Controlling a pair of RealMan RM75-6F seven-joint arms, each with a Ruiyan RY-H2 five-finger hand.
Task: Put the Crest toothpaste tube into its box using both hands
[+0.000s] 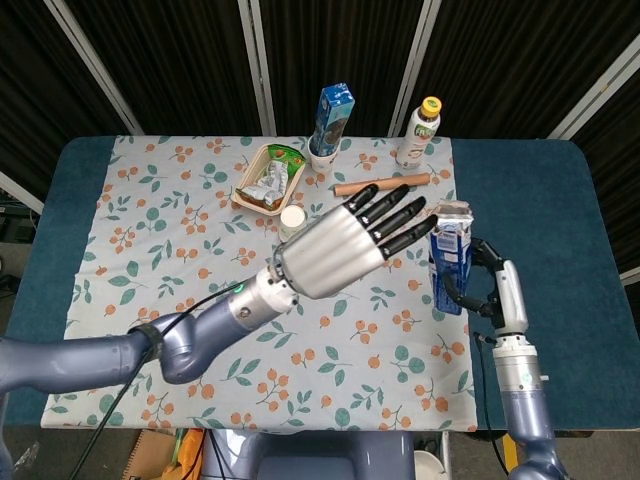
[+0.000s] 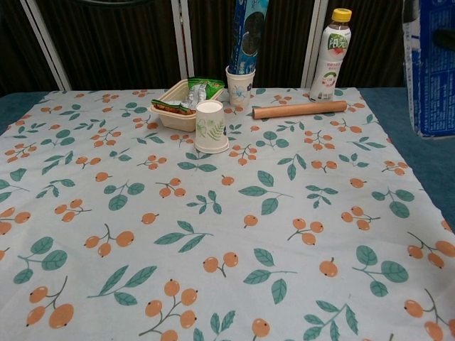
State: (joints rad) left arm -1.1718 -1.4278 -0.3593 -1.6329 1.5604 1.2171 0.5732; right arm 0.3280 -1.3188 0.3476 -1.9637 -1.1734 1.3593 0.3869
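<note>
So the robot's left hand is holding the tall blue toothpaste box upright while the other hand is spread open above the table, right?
Not quite: the right hand holds the tall blue toothpaste box upright. The left hand is the one spread open above the floral tablecloth. The head view shows both.

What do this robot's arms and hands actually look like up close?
Both arms are smooth blue-grey metallic tubes with rounded joints. A thin black cable runs along the left arm, and a small green light glows near its wrist. The left hand has a ribbed silver back and black fingers. The right hand is slimmer, silver on the back with black fingers, and its forearm also shows a green light.
</note>
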